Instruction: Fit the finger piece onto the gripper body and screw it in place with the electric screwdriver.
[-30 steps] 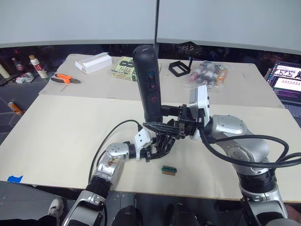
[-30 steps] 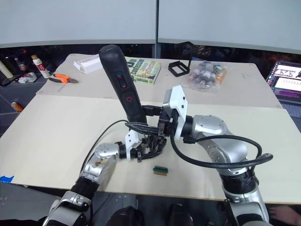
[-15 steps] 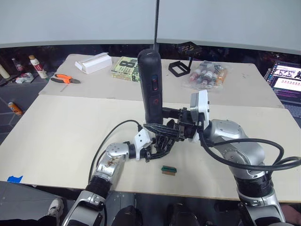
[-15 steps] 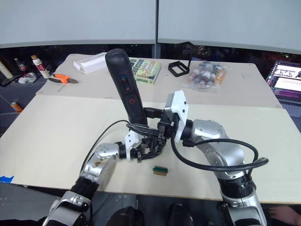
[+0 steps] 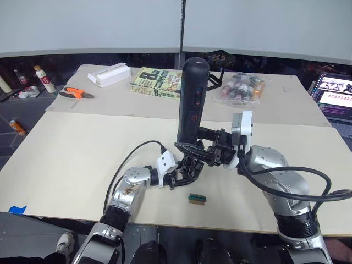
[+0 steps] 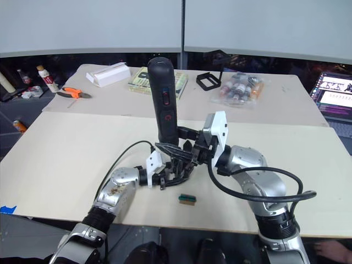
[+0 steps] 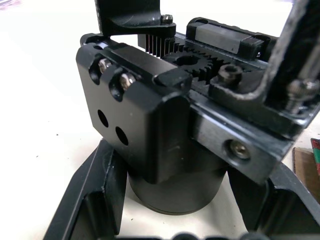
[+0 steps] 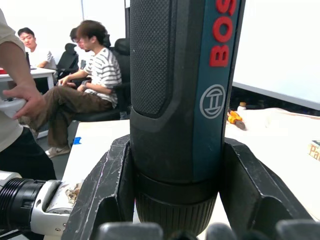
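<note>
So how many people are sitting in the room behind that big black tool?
3, all in the right wrist view: one in a striped shirt on a chair, one partly hidden right behind him, another behind at a desk. A fourth stands at the edge, mostly cut off.

electric screwdriver bit: hidden (behind tools) | finger piece: indistinguishable

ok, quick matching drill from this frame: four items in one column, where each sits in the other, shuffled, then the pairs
Items:
1. electric screwdriver
2. gripper body
3. green-and-tan block
4. orange-handled pliers

Places or states:
A. lying loose on the near board, just in front of the two pincers
B. on the far table, at the robot's left
C. held upright in the right pincer
D. clamped between the left pincer fingers

Pairs: 1-C, 2-D, 3-A, 4-B
</note>
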